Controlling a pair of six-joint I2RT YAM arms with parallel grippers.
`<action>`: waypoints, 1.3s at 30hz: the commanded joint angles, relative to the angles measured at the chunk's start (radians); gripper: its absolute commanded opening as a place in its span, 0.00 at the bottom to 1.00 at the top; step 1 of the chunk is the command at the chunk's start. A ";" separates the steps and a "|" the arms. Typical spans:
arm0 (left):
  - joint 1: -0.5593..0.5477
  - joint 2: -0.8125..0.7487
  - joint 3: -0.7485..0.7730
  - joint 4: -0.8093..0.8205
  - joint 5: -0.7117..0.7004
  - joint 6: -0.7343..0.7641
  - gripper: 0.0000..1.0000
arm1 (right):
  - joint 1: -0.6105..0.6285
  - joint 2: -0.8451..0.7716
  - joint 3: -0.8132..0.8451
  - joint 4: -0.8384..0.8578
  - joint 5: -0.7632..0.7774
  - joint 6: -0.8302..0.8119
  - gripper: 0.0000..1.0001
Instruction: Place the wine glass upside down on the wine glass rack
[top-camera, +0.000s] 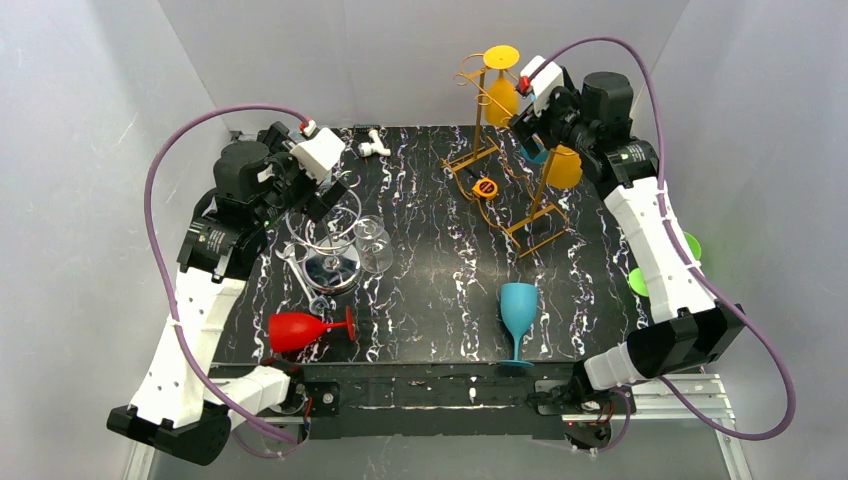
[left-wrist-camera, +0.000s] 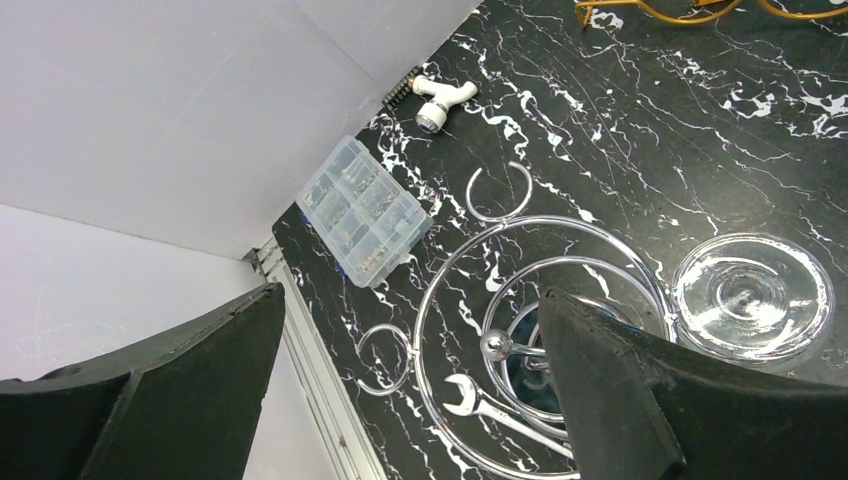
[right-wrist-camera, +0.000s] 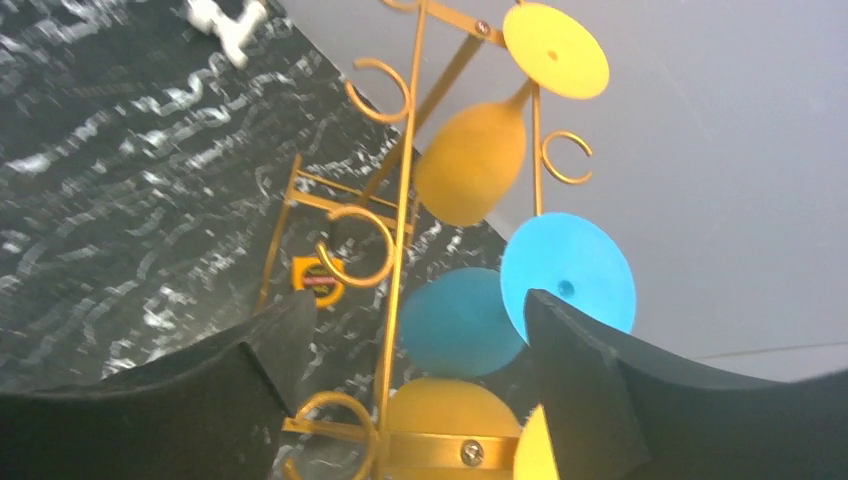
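Right gripper (right-wrist-camera: 410, 308): jaws apart, clamped on nothing. It sits high at 1 o'clock on the table (top-camera: 440, 290), against the gold rack (right-wrist-camera: 405, 190).

Task item: blue wine glass (right-wrist-camera: 567, 272), inverted, foot up and bowl down. It is on the rack between the open fingers, below one yellow glass (right-wrist-camera: 470, 165) that also hangs foot up. Its foot lies just past the right finger; you cannot tell whether the two touch.

You cannot see whether the stem is fully seated in its hook; the post hides it. Judgement: hang is done or nearly done, and the open jaws suit a release.

If you back out, go straight along the finger line, since a sideways drift could catch the foot and unseat the glass.

Left gripper (left-wrist-camera: 412, 298): jaws wide apart and empty, hovering at 10 o'clock over the silver rack (top-camera: 335, 265), well clear of the right arm's work.

A second blue glass (top-camera: 518, 305) lies on its side at 6 o'clock. A red glass (top-camera: 298, 330) lies on its side at 8 o'clock.
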 joint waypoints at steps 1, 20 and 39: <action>0.003 -0.012 0.023 -0.018 0.006 -0.014 0.98 | -0.003 -0.001 0.105 0.033 -0.070 0.173 0.91; 0.003 -0.028 -0.008 0.023 -0.016 0.005 0.98 | 0.228 0.372 0.488 -0.059 0.423 0.390 0.85; 0.004 -0.037 -0.017 0.037 -0.012 0.013 0.98 | 0.259 0.396 0.351 0.025 0.553 0.349 0.61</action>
